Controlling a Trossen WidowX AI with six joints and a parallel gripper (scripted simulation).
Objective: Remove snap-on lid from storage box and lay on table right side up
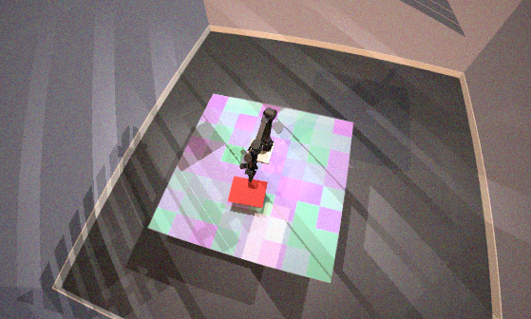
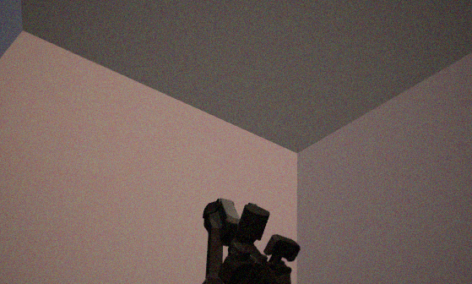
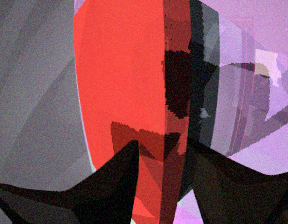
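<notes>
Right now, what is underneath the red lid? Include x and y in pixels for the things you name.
In the wrist view, a dark grey box wall [image 3: 211,90] shows beneath the edge of the red lid [image 1: 248,194] [image 3: 120,65]. The lid hides the box's interior, so whether anything is inside cannot be told.

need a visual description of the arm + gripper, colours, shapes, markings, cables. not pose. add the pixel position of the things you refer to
Arm [image 1: 265,129] [image 2: 214,249]: near-black, chunky rounded housings joined by slimmer links. Gripper [image 1: 251,179] [image 3: 160,145]: dark too; in the wrist view its two fingers look faceted, narrowing to pointed tips. No markings or cables I can make out; too dark to rule them out.
</notes>
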